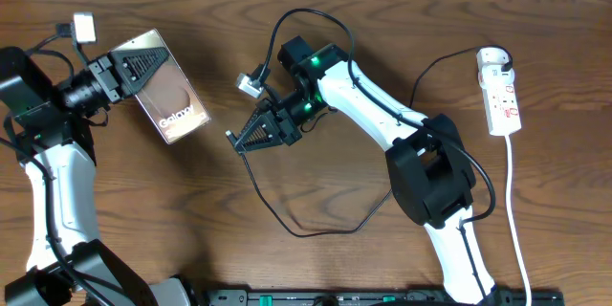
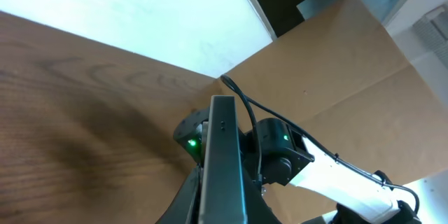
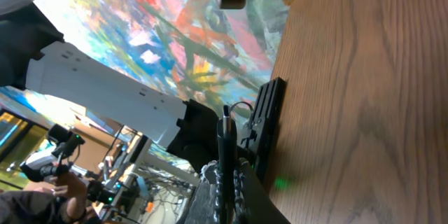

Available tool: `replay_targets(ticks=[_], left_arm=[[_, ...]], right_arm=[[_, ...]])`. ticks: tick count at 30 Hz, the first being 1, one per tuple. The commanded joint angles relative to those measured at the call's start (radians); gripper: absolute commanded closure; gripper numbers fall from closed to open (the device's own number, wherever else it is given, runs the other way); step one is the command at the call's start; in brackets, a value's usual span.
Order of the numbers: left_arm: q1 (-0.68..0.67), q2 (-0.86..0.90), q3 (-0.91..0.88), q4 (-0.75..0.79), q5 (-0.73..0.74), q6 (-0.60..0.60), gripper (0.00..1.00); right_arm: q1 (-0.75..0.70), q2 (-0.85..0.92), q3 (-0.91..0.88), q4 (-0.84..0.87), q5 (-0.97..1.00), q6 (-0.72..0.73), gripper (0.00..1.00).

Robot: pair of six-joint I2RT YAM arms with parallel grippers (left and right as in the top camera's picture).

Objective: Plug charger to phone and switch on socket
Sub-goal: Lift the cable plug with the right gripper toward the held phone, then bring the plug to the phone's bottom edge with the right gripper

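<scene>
Now your left jaws clamp the phone [image 1: 175, 103], right jaws pinch the charger [image 3: 225, 138] tip; phone lies to that tip's left, long axis diagonal, lettered end nearer.

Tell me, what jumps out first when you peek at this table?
The left pincer grips the phone at the top left, its glossy Galaxy screen facing up. In the middle, the right pincer pinches the black charger by its tip. The white socket lies alone at the far right.
</scene>
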Motion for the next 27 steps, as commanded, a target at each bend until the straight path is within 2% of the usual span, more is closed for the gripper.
replay_targets(ticks=[1, 14, 27], left_arm=[[-0.002, -0.002, 0.002, 0.013, 0.030, 0.010, 0.93], [-0.105, -0.002, 0.002, 0.009, 0.006, 0.010, 0.92], [-0.108, -0.002, 0.002, 0.010, -0.115, 0.006, 0.92]], right_arm=[[0.011, 0.017, 0.010, 0.009, -0.041, -0.027, 0.99], [0.050, 0.017, 0.010, 0.106, -0.041, -0.027, 0.99], [0.053, 0.017, 0.010, 0.168, -0.041, -0.027, 0.99]])
